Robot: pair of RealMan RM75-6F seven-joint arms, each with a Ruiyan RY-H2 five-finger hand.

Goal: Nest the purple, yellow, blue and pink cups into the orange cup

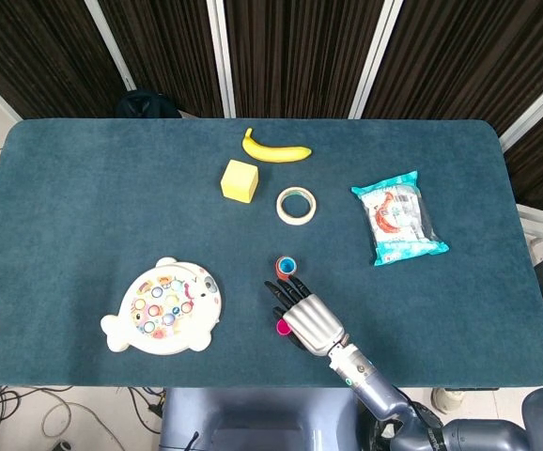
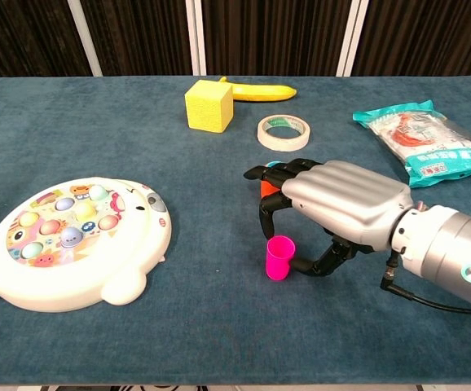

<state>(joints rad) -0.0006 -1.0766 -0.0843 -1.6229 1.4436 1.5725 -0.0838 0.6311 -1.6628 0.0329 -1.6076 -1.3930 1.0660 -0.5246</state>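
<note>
Nearest the robot, the right hand (image 2: 337,208), silver-backed with black fingers (image 2: 268,199), hangs palm down over the dark blue felt-covered table (image 2: 97,130); its fingers are spread and curved downward, and its thumb reaches toward the small pink plastic cup (image 2: 279,257), which stands upright with its mouth up just beside the thumb tip. Whether the thumb actually touches the cup cannot be told, and the hand holds nothing. In the head view the same hand (image 1: 307,315) lies with the pink cup (image 1: 283,327) at its left edge and the fingertips pointing at the orange cup (image 1: 286,267), which stands just beyond them with a blue cup nested in its mouth; in the chest view only a sliver of orange (image 2: 266,189) shows behind the fingers. To the left lies a white fish-shaped toy board with coloured pieces (image 2: 68,236). Farther back sit a roll of pale masking tape (image 2: 282,132), a yellow foam cube (image 2: 209,106), a yellow banana (image 2: 260,91) and, to the right, a teal-edged snack packet (image 2: 427,147). The left hand appears in neither view.
</note>
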